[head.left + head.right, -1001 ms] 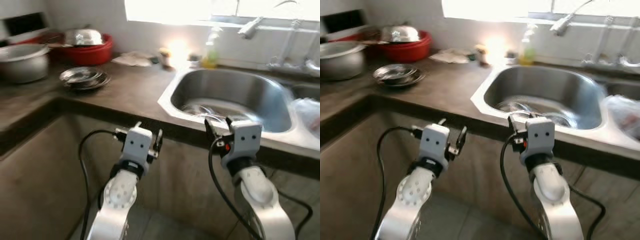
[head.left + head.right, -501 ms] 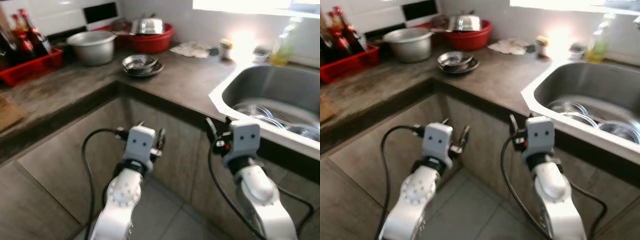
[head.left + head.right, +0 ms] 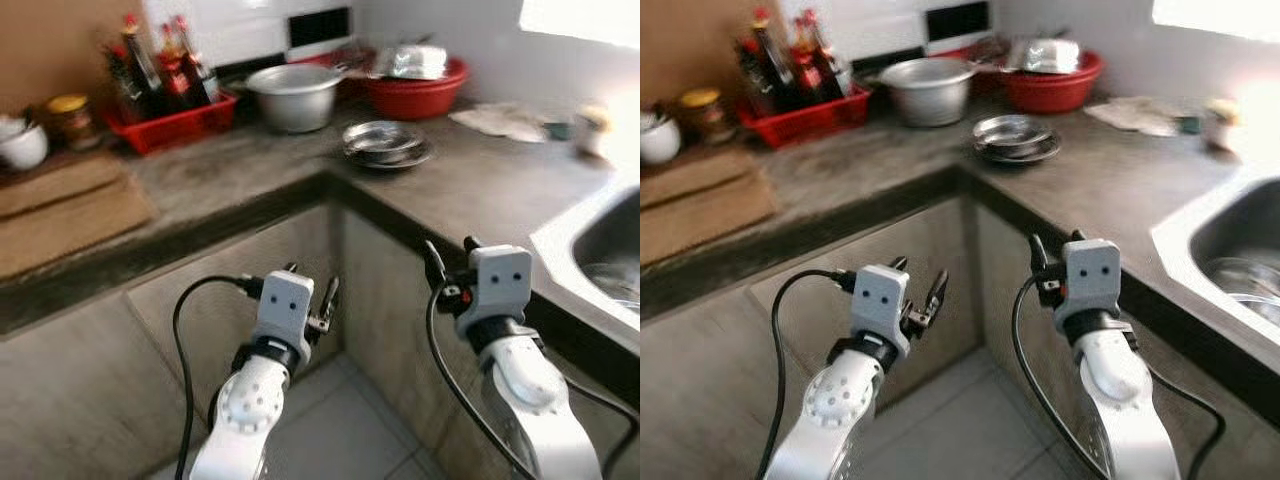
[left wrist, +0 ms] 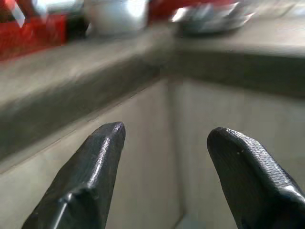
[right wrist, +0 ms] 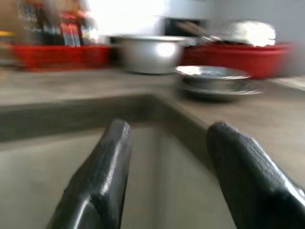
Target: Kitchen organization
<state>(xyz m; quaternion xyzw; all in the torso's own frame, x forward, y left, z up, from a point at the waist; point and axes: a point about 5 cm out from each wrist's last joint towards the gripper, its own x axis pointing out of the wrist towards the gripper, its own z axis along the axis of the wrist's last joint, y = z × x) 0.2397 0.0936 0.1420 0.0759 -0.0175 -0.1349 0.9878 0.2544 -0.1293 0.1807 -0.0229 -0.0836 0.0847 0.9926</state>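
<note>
A: Where are our grippers rn?

B: Both raised in front of us, a little above counter point(image 3: 250, 190) height, facing the inner corner of the cabinets. Left gripper point(image 3: 311, 296) has its fingers point(image 4: 90, 171) spread apart w/ nothing between them. Right gripper point(image 3: 448, 262) is the same: fingers point(image 5: 107, 167) parted, holding nothing.

A: And the kitchen stuff?

B: All up on the counter, well apart from us. Stack of steel plates point(image 3: 385, 143) sits near the corner; a big steel pot point(image 3: 295, 95) stands farther back and left of it. Behind the plates, a red basin point(image 3: 420, 85) w/ a shiny bowl in it. Far left there's a red tray point(image 3: 170, 120) of bottles point(image 3: 160, 65), then a jar point(image 3: 68, 117) and a white cup point(image 3: 22, 145).

A: Anything on the right?

B: Sink point(image 3: 600, 255) rim at the right edge; a cloth point(image 3: 505, 120) lies on the counter beyond it. View's a bit blurred.
</note>
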